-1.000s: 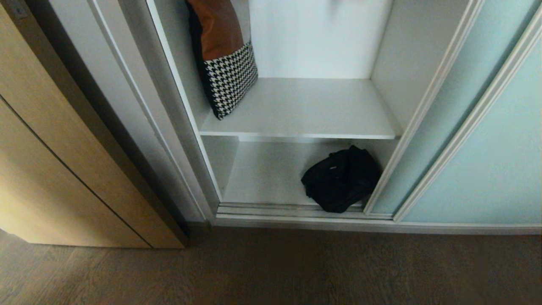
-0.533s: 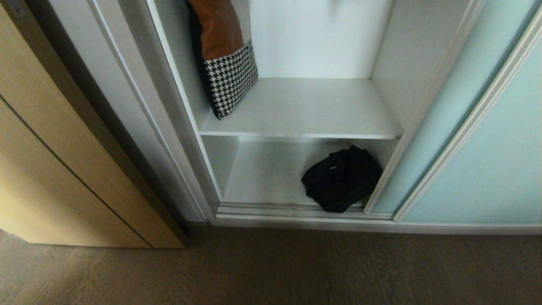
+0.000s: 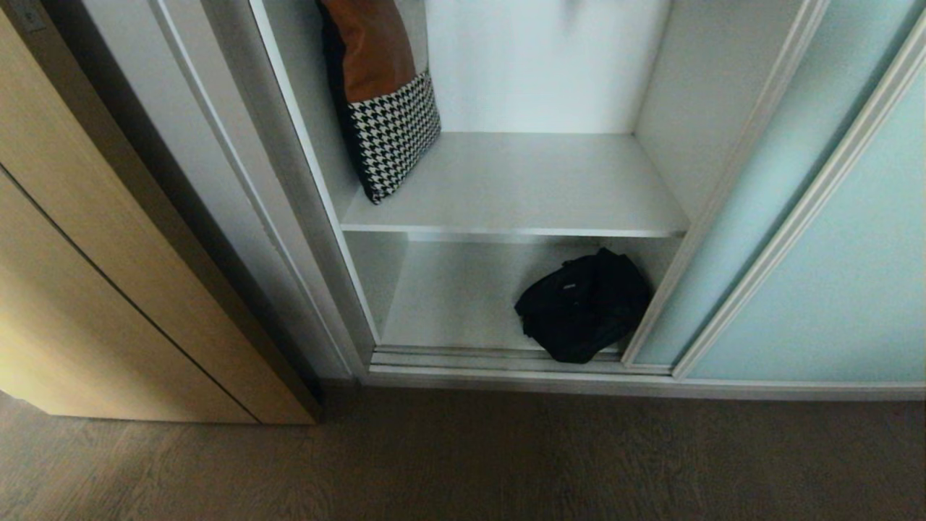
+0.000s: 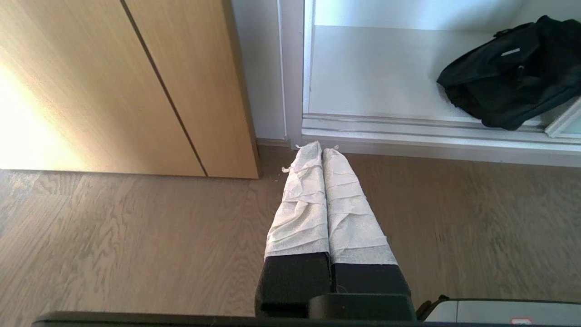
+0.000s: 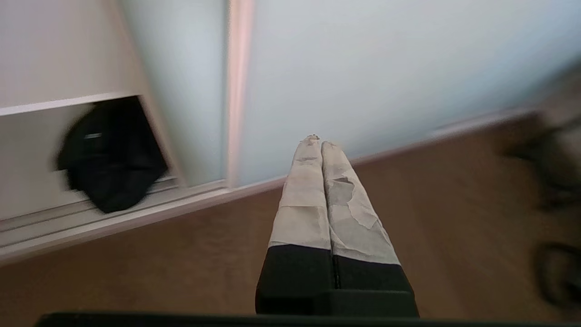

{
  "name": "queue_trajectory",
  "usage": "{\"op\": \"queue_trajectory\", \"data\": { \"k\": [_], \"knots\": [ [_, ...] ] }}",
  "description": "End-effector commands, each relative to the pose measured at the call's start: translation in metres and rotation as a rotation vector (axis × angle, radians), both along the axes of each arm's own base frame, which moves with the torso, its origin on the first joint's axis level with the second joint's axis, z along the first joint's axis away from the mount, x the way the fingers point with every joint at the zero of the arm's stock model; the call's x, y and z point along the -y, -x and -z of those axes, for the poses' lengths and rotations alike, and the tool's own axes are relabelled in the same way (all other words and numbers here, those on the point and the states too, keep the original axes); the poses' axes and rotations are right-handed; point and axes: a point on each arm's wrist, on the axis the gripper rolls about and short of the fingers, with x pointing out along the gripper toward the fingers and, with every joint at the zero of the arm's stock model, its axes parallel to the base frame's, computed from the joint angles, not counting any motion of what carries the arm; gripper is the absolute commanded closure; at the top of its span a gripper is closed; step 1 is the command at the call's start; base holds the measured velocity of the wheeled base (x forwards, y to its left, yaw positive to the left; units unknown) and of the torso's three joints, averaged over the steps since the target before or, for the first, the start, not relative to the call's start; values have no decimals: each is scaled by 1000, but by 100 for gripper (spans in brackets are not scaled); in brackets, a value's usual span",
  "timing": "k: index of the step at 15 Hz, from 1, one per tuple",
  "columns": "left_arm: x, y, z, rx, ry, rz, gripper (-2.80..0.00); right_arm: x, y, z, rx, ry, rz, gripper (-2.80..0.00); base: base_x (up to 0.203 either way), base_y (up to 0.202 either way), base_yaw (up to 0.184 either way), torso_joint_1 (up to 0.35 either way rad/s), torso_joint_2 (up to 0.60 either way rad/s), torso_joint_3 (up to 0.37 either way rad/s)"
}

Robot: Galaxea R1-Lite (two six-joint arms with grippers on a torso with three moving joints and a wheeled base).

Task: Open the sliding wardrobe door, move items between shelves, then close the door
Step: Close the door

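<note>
One step done: sliding wardrobe door open. Black bag on lower shelf, unmoved; left gripper and right gripper jaws clenched, empty.

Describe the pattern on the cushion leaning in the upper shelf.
The cushion is rust-brown on top, black-and-white houndstooth below; clearest in the head view.

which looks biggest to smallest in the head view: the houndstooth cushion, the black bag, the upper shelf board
1. upper shelf board
2. houndstooth cushion, partly cut off at the top
3. black bag, close to the cushion in apparent size
</note>
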Motion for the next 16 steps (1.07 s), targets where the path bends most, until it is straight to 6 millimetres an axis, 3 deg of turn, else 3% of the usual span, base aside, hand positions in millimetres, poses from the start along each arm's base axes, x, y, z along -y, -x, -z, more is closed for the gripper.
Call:
{"op": "queue_trajectory", "data": {
  "k": [1, 3, 6, 8, 16],
  "knots": [
    [0, 0, 0, 1, 1, 0, 0, 32, -15, 7, -7, -56, -123, 0, 0, 0, 0, 0, 0, 0],
    [0, 0, 0, 0, 0, 0, 0, 61, -25, 17, -10, -108, -182, 0, 0, 0, 0, 0, 0, 0],
    [0, 0, 0, 1, 1, 0, 0, 88, -40, 34, -17, -221, -319, 0, 0, 0, 0, 0, 0, 0],
    [0, 0, 0, 0, -1, -2, 0, 98, -50, 40, 7, -314, -418, 0, 0, 0, 0, 0, 0, 0],
    [0, 0, 0, 0, -1, 0, 0, 114, -101, 56, 98, -478, -464, 0, 0, 0, 0, 0, 0, 0]
  ]
}}
